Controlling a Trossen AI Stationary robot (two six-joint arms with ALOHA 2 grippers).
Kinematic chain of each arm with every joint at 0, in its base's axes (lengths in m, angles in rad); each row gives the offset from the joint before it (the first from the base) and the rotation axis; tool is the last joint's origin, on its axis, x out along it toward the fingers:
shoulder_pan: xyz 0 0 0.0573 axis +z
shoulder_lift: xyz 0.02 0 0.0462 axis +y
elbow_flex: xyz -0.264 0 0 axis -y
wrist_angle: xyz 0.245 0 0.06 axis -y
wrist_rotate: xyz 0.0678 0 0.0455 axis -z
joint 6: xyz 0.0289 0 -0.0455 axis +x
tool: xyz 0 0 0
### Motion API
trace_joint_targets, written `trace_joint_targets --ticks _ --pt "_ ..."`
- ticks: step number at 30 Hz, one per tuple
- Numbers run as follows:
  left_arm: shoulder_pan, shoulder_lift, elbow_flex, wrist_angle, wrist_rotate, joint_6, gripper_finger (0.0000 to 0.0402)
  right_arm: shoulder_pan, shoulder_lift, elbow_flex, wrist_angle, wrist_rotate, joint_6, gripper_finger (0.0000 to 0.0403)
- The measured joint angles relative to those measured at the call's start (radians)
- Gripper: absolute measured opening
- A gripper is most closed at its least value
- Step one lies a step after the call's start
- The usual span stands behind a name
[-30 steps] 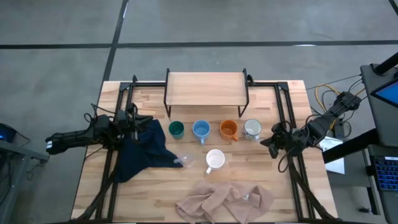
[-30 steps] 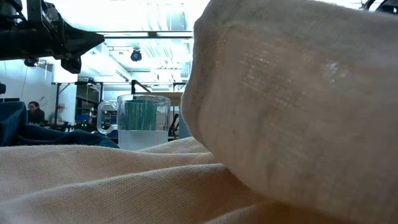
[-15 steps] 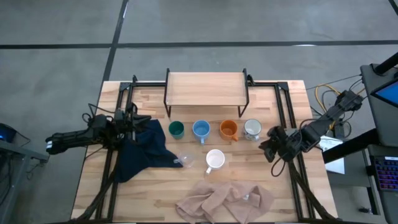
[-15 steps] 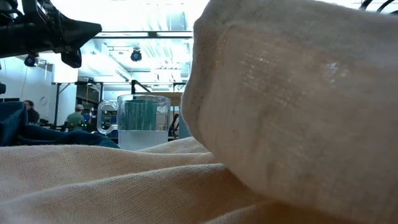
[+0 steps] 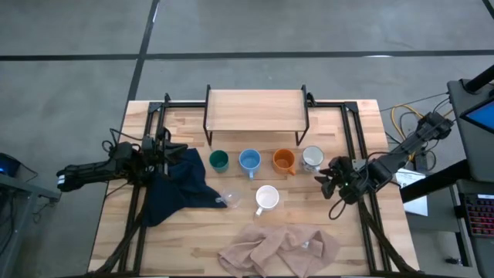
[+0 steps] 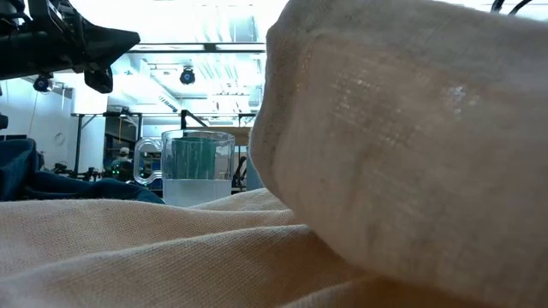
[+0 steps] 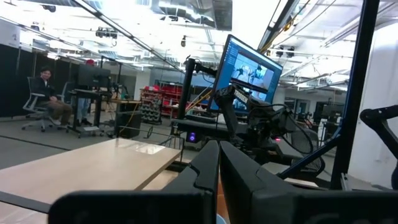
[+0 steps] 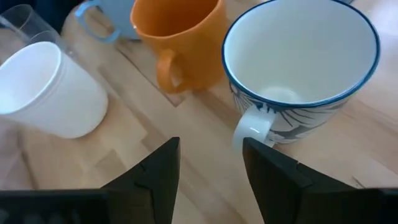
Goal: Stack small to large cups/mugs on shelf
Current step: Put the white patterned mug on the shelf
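- Bench [image 5: 340, 232] fills the lower frame; the bare shelf [image 5: 256, 110] sits top centre, no mug on it yet
- Mugs line up just below it, patterned mug [image 5: 312, 159] rightmost
- Right gripper [image 5: 330, 180], fingers apart, faces its handle, probably to grasp
- Left gripper [image 5: 171, 147] clenched, idle at mid-left

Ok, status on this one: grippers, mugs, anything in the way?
Right gripper open, lined up on patterned mug's handle. Left gripper shut, waiting over blue cloth. Shelf bare, six cups on table. Orange mug close beside target.
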Motion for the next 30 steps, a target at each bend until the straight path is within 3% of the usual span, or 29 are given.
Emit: trace_joint_targets --ticks 17,30 --pt "0.000 0.002 0.000 -0.002 0.016 0.001 0.0000 -0.034 0.101 -0.002 -0.074 -0.011 0.099 0.0171" --pt "0.000 0.002 -0.001 -0.002 0.018 0.002 0.0000 -0.118 0.163 -0.003 -0.077 0.052 0.078 0.0171"
